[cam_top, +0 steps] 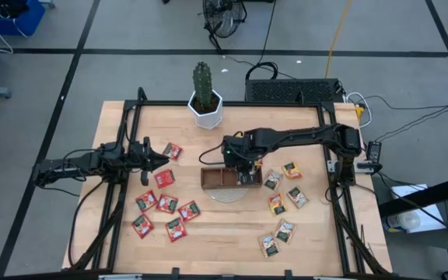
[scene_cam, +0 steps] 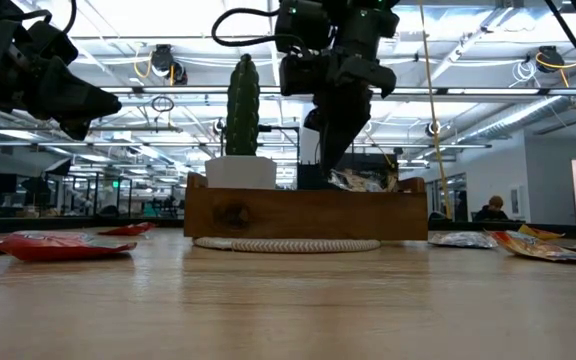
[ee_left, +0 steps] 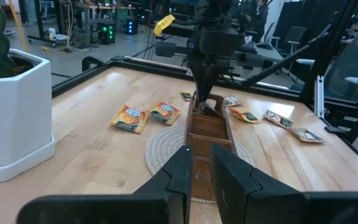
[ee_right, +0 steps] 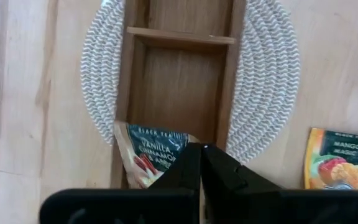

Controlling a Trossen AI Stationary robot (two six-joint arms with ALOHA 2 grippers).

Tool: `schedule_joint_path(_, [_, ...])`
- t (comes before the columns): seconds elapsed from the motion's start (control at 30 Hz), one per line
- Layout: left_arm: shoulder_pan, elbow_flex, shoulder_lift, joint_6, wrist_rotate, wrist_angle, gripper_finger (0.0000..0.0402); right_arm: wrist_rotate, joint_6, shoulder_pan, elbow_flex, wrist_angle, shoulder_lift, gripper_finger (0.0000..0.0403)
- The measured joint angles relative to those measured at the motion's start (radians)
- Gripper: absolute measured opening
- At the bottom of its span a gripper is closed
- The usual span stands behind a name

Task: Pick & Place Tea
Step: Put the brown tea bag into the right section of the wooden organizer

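Note:
The brown wooden tray (cam_top: 213, 179) stands on a round woven mat (ee_right: 266, 74) at mid-table. One tea sachet (ee_right: 146, 151) with dark lettering lies tilted at the tray's right end, leaning on the tray's wall. My right gripper (ee_right: 201, 155) is shut, pointing steeply down right over that sachet. Red sachets (cam_top: 166, 204) lie flat on the table left of the tray, orange-yellow and pale ones (cam_top: 282, 204) to its right. My left gripper (ee_left: 201, 163) waits at the table's left, level, with a narrow gap between its fingers and nothing in it. My right gripper comes from above, slanting down, with its shut fingertips (ee_right: 188, 163) over one corner of the tilted sachet. The fingers hide that corner, so I cannot tell whether they touch it.
A cactus in a white pot (cam_top: 205, 101) stands behind the tray at the far edge. A black frame (cam_top: 131, 132) runs around the tabletop. Bare wood lies near the front edge between the two groups of sachets.

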Motion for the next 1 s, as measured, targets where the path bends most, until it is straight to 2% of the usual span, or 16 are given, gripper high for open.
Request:
schedule_joint_path(0.37, [0.0, 0.0, 0.0, 0.0, 0.0, 0.0, 0.0058, 0.214, 0.159, 0.111, 0.0, -0.005, -0.109, 0.0])
schedule_joint_path(0.53, [0.0, 0.0, 0.0, 0.0, 0.0, 0.0, 0.0058, 0.408, 0.275, 0.201, -0.023, 0.011, -0.161, 0.0])
schedule_joint_path(0.67, [0.0, 0.0, 0.0, 0.0, 0.0, 0.0, 0.0058, 0.569, 0.388, 0.276, -0.104, 0.054, -0.204, 0.0])
schedule_joint_path(0.73, [0.0, 0.0, 0.0, 0.0, 0.0, 0.0, 0.0058, 0.685, 0.457, 0.315, -0.168, 0.096, -0.227, 0.0])
schedule_joint_path(0.87, [0.0, 0.0, 0.0, 0.0, 0.0, 0.0, 0.0058, 0.88, 0.554, 0.385, -0.333, 0.28, -0.281, 0.0])
schedule_joint_path(1.0, [0.0, 0.0, 0.0, 0.0, 0.0, 0.0, 0.0058, 0.978, 0.59, 0.439, -0.494, 0.503, -0.327, 0.0])
